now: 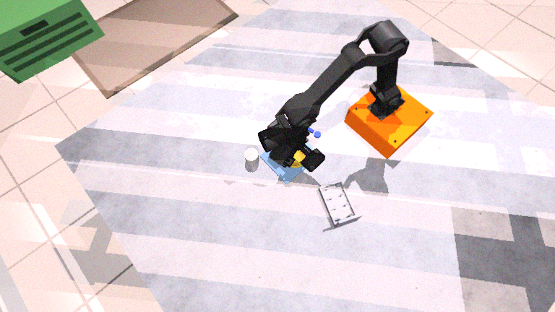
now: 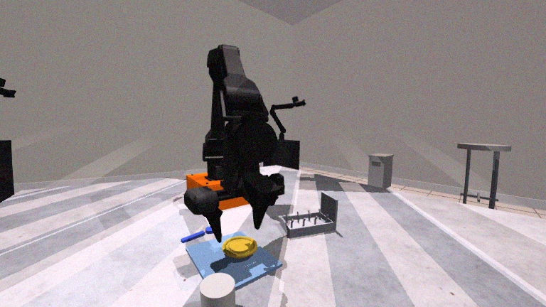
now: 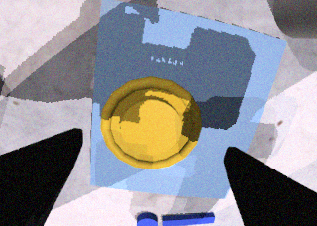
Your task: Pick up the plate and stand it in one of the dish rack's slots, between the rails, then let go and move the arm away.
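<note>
A black robot arm stands on an orange base block (image 1: 409, 126) near the far right edge of a grey-and-white striped counter (image 1: 204, 218), and reaches toward the counter's middle. Its gripper (image 2: 237, 234) hangs pointing straight down, fingers spread wide apart with nothing between them. Directly under it lies a yellow plate (image 3: 151, 122), flat and right side up, resting on a pale blue mat (image 3: 264, 74) near the middle of the counter. In the wrist view the plate sits between the two dark fingertips, which show at the lower left and lower right of that view, apart from the plate's rim. In the exterior view the fingertips end just above the level of the plate, not touching it. A small blue utensil (image 3: 174, 220) with a round end lies on the counter just beside the mat, on the side toward the arm's base. A short white cylinder (image 1: 251, 156) stands upright just off the mat's opposite side, toward the counter's left edge. The grey dish rack (image 1: 336, 204), a shallow rectangular tray with thin upright pegs and one tall end wall, sits well apart from the plate, toward the counter's near edge. It holds no plate.
</note>
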Motion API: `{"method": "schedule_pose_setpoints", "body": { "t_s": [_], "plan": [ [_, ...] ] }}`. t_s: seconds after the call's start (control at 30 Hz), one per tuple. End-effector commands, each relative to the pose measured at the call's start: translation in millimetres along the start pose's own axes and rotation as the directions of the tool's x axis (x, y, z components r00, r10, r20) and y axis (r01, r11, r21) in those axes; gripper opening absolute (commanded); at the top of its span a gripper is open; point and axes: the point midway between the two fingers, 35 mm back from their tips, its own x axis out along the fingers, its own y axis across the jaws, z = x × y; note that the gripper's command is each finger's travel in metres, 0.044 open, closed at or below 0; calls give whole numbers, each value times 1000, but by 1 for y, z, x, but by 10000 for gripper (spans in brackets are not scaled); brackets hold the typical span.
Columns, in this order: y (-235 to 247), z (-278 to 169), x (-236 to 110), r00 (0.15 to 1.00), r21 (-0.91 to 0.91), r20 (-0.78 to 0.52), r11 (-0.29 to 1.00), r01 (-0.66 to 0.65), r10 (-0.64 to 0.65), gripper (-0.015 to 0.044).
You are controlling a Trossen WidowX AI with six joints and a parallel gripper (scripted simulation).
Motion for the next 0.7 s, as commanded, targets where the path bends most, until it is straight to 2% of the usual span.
{"method": "schedule_pose_setpoints", "body": {
  "t_s": [0.0, 0.67],
  "plan": [
    [1, -2, 8, 1000, 0, -8, 1000, -4, 4, 400],
    [3, -3, 38, 1000, 0, -8, 1000, -5, 5, 400]
  ]
}}
